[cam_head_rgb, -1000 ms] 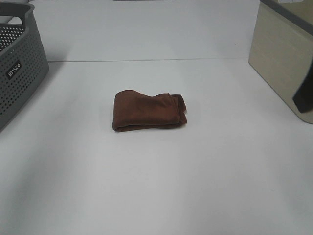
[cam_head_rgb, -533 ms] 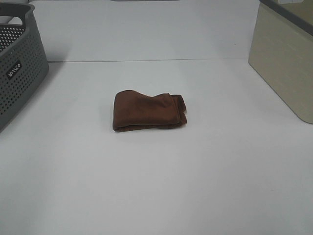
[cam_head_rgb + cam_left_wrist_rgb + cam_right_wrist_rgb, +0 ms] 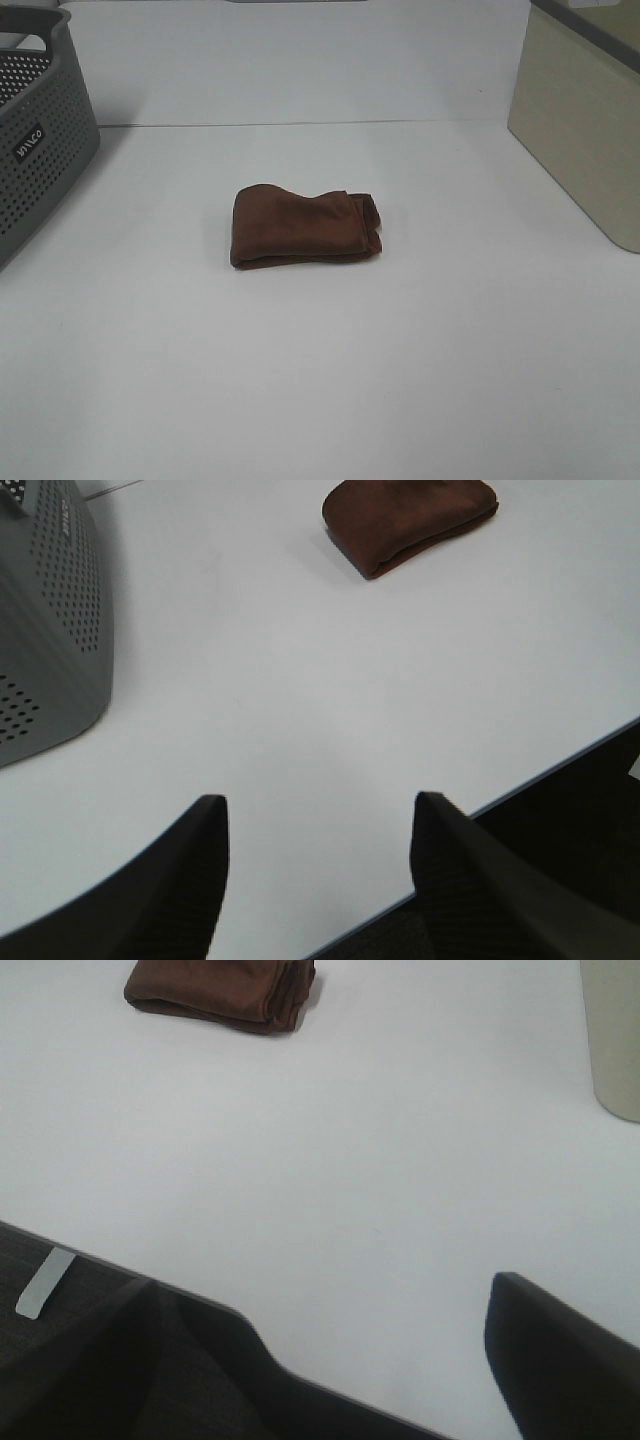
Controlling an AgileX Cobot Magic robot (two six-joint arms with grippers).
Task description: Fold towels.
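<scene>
- Left gripper [image 3: 318, 825]: jaws spread apart, holding nothing, poised over the near edge of the worktop [image 3: 320, 380].
- Right gripper [image 3: 330, 1310]: jaws likewise parted and empty, above the same edge.
- Towel [image 3: 303, 225]: reddish-brown, folded into a compact bundle, lying mid-worktop, well apart from both grippers.
- Grey perforated basket [image 3: 35, 140]: far left.
- Beige bin [image 3: 580, 120]: far right.
</scene>
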